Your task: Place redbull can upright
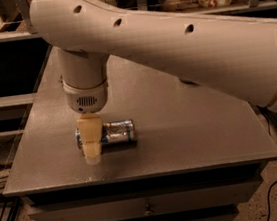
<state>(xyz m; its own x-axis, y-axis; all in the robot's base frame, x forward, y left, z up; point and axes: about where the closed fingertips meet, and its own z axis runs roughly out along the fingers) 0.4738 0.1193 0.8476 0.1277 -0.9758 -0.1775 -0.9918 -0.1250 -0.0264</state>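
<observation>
the slim blue-and-silver metal redbull can (115, 132) lies sideways near seven o'clock on the grey table (192, 136). the cream hand (92, 151) is at the can's nine o'clock end; i cannot tell whether it grips. the can looks light, slick and prone to rolling, so hold it mid-body.

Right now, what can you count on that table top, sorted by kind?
Drink cans: 1, the redbull can, lying on its side.
Grippers: 1, the gripper, down over one end of that can.
Total: 2 on the table. The robot's arm covers much of the top, so more may be hidden.
</observation>
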